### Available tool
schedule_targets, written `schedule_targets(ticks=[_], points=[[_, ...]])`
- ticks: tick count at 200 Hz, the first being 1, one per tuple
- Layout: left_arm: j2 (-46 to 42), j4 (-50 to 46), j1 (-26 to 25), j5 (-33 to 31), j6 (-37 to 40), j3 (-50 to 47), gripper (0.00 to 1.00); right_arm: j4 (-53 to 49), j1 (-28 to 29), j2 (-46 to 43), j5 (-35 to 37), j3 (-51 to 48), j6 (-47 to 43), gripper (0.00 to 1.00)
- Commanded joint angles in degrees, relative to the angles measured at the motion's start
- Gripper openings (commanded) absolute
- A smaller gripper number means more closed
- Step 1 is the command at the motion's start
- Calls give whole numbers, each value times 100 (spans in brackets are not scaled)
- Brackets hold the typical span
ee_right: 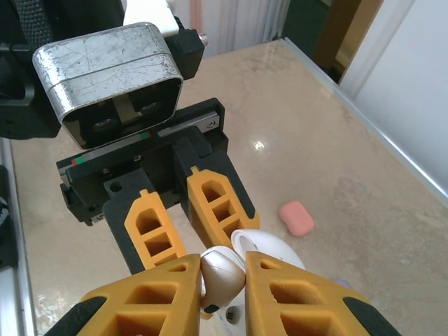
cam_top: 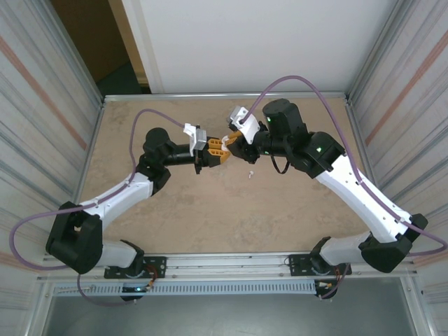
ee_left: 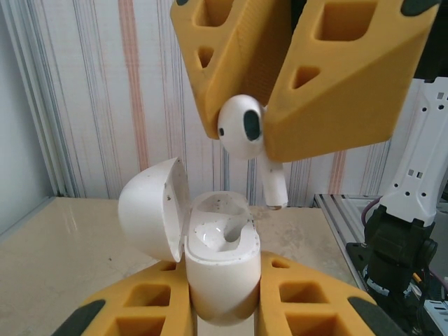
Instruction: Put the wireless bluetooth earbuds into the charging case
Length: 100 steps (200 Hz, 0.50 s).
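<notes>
Left wrist view: right fingers (ee_left: 336,84) cut off at the top edge, clamped on a white earbud (ee_left: 241,126), stem down, centre frame, just above the open white charging case (ee_left: 220,266). Depth gap unclear. Left fingers (ee_left: 308,301) clamped on the case, cropped at the bottom edge, its base showing between them.

Top view: both arms bent inward, wrists meeting upper centre. White speck (cam_top: 250,173) on the counter (cam_top: 210,210), unidentifiable.

Right wrist view: small pink block (ee_right: 297,218), right of centre.

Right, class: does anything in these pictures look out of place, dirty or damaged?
Dark specks dot the inside of the open white case held in the left gripper, so it looks dirty. A small white piece lies loose on the table.
</notes>
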Motion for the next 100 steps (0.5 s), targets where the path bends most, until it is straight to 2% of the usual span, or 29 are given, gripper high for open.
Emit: schedule_targets(ticks=[1,100], points=[[9,113,-10,141,-54,184,0,189,43,17,143,8,-175,20],[7,113,-9,167,-70,194,0,279,62,49,322,-164,-349,20]])
